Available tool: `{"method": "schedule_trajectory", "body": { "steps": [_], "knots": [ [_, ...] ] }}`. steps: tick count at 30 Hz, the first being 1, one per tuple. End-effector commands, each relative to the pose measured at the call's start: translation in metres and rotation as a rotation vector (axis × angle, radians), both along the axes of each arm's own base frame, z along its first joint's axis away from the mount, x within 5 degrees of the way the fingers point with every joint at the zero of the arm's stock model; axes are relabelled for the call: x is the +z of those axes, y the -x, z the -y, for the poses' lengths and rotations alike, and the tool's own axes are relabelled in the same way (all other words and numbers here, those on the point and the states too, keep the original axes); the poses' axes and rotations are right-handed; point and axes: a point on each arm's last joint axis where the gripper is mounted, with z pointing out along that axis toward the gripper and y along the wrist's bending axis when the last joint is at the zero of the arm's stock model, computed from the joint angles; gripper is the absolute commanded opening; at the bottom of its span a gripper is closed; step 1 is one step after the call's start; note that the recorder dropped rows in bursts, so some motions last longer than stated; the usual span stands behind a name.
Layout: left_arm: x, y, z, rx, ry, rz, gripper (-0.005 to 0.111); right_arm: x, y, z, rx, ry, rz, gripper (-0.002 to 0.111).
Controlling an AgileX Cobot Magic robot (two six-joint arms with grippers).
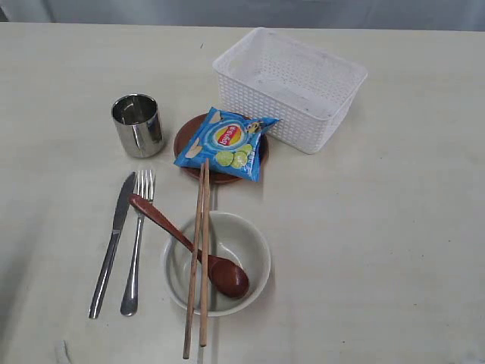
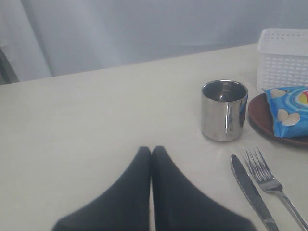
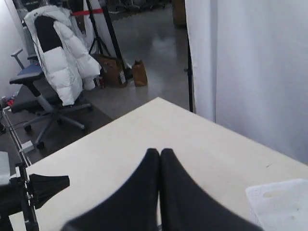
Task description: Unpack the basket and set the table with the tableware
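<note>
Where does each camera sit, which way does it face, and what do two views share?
Exterior view: high above the table, looking down on basket, cup and bowl; no robot parts.
Left wrist view: low behind shut left fingers, facing cup, knife and basket.
Right wrist view: behind shut right fingers, facing past the table edge toward an office chair.
Shared: basket in all three.

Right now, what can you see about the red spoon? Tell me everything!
The spoon is shiny reddish-brown, maybe plastic or lacquered wood, with a long slim handle and an oval scoop. It lies slanted. The scoop rests inside the white bowl, the handle leans out over the rim, and its tip seems to cross the fork just below the tines. The two chopsticks lie across the handle.
</note>
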Motion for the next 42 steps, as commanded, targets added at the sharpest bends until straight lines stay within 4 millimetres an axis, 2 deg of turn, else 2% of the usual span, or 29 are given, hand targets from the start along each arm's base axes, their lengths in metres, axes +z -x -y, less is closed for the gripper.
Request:
{"method": "schedule_trajectory", "body": {
  "steps": [1,11,24,34,42],
  "knots": [
    [0.0,0.0,0.0,0.002,0.004,0.008,0.0,0.014,0.024,0.02,-0.013,-0.047,0.093,0.0],
    [0.0,0.0,0.0,0.002,0.004,0.008,0.0,0.026,0.068,0.053,-0.014,-0.139,0.214,0.0],
    [0.0,0.0,0.0,0.002,0.004,0.008,0.0,0.029,0.091,0.071,-0.024,-0.177,0.288,0.0],
    [0.0,0.0,0.0,0.002,0.004,0.008,0.0,0.027,0.115,0.103,-0.157,-0.105,0.472,0.0],
    [0.0,0.0,0.0,0.002,0.004,0.008,0.0,0.016,0.127,0.109,-0.339,-0.052,0.52,0.0]
  ]
}}
